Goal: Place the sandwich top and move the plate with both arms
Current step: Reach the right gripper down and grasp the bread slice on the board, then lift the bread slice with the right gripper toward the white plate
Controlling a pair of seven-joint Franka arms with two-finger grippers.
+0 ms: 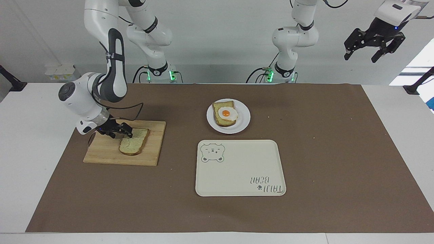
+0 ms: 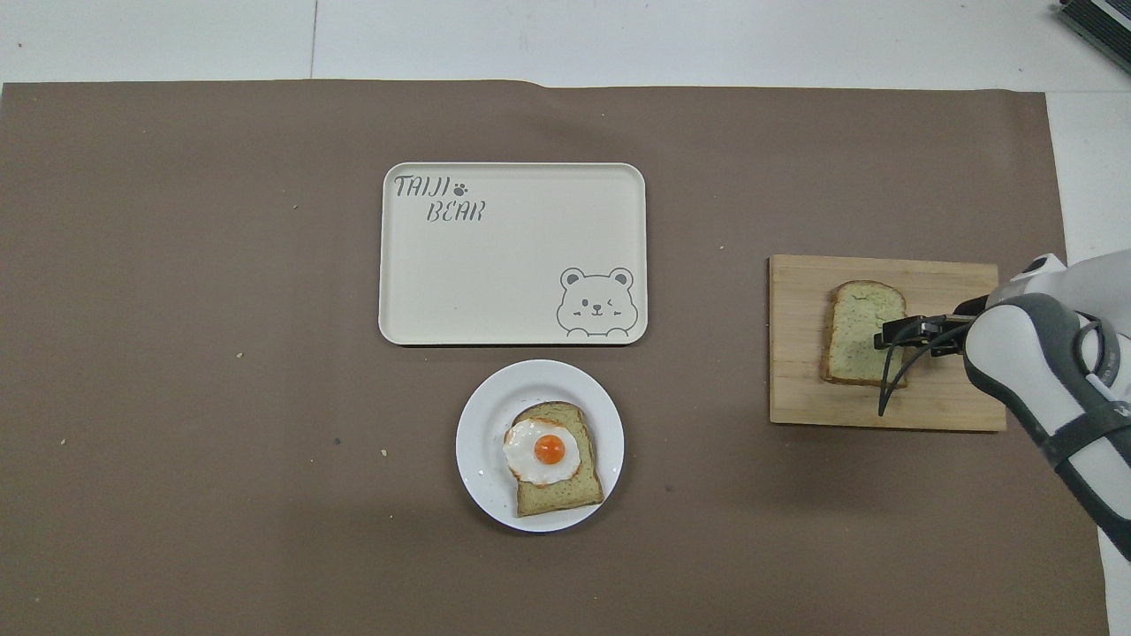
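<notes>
The right gripper (image 1: 119, 132) is down low at the cutting board (image 1: 101, 152), its jaws spread wide at the edge of the plain bread slice (image 1: 134, 145), one fingertip over the crust on the side toward the right arm's end of the tabletop. Whether it touches the bread cannot be told. The slice lies flat on the board, and the board sits on the brown mat (image 1: 339, 152) at that same end.

Over at the middle, the white plate (image 1: 243, 125) rests on the mat close to the robots, carrying the other bread slice (image 1: 220, 122) with a fried egg (image 1: 227, 114) on top. Just beside the plate, farther from the robots, lies the cream tray (image 1: 237, 176) with its bear drawing and nothing on it. Plate and board are well apart, with open mat between them and nothing standing in the way.

The left gripper (image 1: 374, 45) waits high in the air off the left arm's end of the tabletop, jaws hanging wide with nothing in them.
</notes>
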